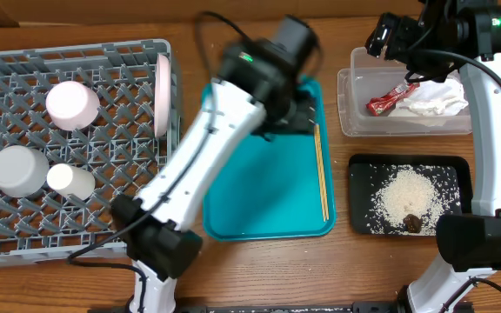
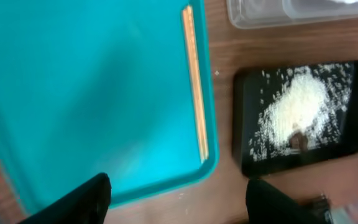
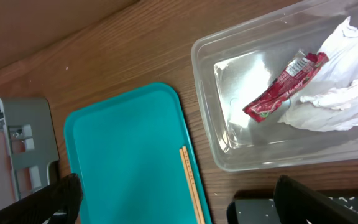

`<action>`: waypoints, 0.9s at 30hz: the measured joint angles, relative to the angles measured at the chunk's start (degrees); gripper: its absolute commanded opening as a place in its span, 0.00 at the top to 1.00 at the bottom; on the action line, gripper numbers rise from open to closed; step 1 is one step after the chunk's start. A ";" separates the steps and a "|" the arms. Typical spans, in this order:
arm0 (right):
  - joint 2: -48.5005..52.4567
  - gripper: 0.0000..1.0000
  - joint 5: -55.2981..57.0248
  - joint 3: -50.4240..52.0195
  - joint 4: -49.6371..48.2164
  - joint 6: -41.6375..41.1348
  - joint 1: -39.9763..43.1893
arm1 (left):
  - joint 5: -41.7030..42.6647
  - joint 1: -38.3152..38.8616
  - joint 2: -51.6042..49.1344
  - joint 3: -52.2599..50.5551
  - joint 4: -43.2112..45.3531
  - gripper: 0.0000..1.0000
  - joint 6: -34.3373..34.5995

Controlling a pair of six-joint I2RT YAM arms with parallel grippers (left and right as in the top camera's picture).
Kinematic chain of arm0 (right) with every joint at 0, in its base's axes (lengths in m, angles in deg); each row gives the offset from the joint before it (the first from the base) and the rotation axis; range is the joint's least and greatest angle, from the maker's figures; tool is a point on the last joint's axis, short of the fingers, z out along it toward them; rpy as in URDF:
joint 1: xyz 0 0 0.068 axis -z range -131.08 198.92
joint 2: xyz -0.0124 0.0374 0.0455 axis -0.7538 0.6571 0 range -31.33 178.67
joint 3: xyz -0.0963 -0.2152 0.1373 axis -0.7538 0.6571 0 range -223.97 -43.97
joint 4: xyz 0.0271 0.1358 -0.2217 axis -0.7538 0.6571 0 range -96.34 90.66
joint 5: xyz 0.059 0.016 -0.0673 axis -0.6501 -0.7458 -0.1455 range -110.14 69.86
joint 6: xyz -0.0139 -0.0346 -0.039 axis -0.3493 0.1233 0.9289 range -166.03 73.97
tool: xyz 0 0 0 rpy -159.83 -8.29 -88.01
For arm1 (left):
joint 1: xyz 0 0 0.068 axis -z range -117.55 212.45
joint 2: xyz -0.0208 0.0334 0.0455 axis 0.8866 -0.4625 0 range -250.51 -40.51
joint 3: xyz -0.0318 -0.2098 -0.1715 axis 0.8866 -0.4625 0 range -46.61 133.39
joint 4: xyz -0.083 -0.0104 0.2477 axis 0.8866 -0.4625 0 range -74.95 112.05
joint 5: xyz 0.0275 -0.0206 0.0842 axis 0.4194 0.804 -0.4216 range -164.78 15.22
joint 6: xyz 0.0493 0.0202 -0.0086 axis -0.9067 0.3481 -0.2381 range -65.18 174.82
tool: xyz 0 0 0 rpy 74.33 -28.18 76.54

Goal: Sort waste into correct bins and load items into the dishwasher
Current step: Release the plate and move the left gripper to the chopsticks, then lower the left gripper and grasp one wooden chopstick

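I see my left gripper (image 2: pixel 179 186) wide and empty, its fingers (image 2: pixel 79 202) cut off at the bottom edge. The chopsticks (image 2: pixel 195 81) lie blurred along the right rim of the teal tray (image 2: pixel 73 81). My right gripper (image 3: pixel 179 183) is wide too; the tub (image 3: pixel 209 124) is cut off at right.

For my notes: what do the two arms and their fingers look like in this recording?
Both the left arm and right arm have glossy white link shells joined by black cylindrical joints. Each carries a small green light on a black joint, and thin black cables trail along them. The fingers are plain matte black in both wrist views.
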 measured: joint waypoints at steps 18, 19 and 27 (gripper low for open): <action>0.00 0.00 0.04 0.00 -0.02 -0.02 0.00 | -21.94 10.86 -0.66 -32.17 36.63 0.37 20.04; 0.00 0.00 0.04 0.00 0.00 -0.02 0.00 | -22.34 10.86 -0.66 -33.88 39.19 0.37 20.17; 0.00 0.00 0.04 0.00 0.02 0.00 0.00 | -23.43 10.86 -0.66 -41.64 48.11 0.41 20.31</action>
